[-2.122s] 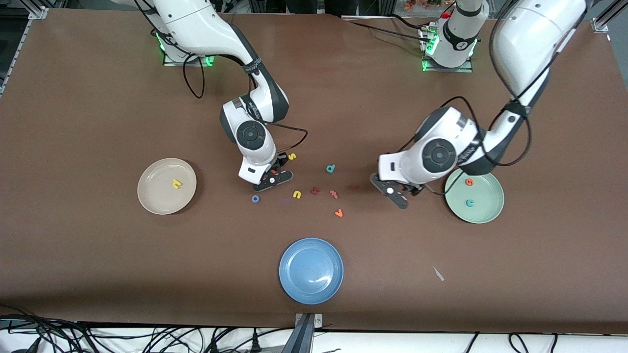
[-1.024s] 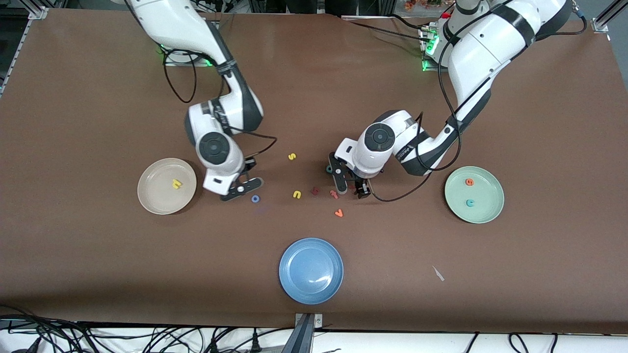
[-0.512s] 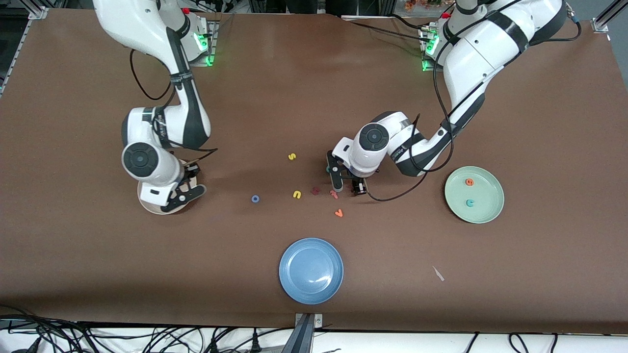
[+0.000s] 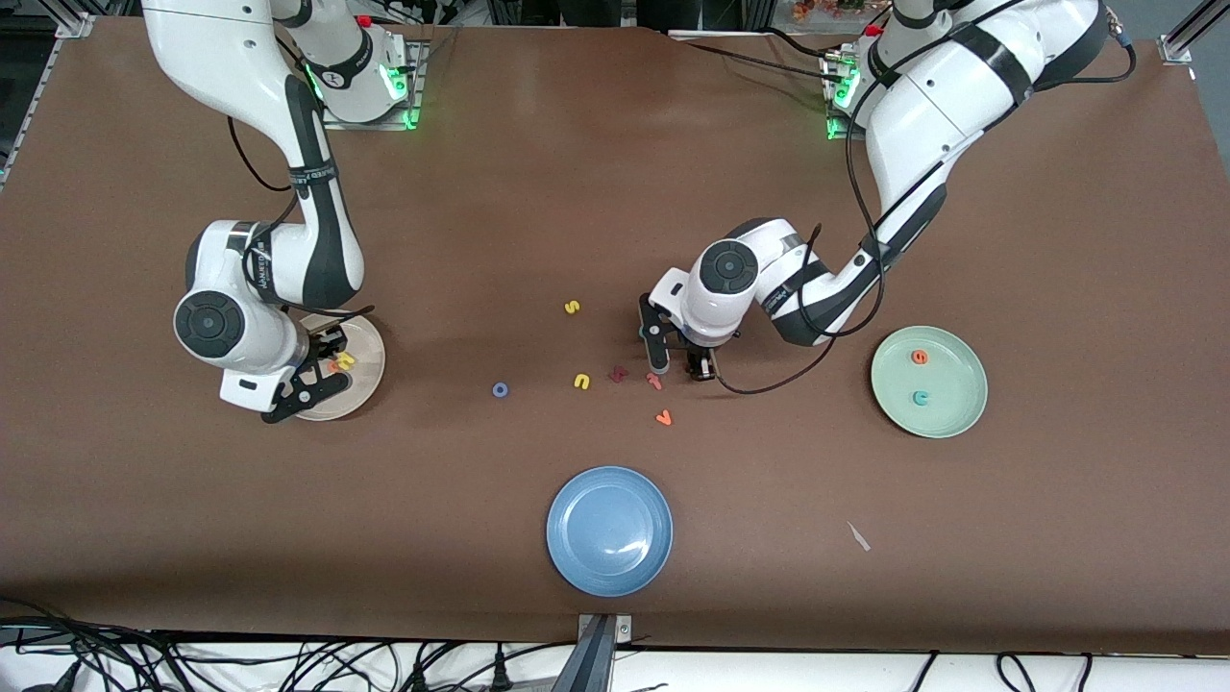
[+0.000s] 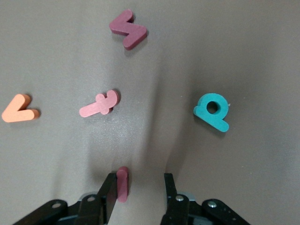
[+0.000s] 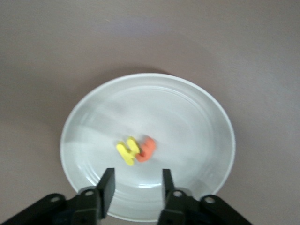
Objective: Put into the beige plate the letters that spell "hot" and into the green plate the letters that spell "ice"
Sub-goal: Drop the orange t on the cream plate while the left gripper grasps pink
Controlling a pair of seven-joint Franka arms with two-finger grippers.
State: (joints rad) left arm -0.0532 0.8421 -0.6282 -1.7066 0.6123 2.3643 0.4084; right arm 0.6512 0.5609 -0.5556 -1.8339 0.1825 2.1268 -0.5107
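brown table (image 4: 615, 192) | right claw (image 6: 136, 187) spread over beige plate (image 6: 206, 122) | left claw (image 5: 138, 192) spread around "i" (image 5: 122, 183)

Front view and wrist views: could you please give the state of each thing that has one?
Left gripper, open, astride the "i" on the table.
Right gripper, open over the beige plate.
Beige plate, holds "h" and "t".
Green plate, holds "e" and "c".
"o", loose on the table.
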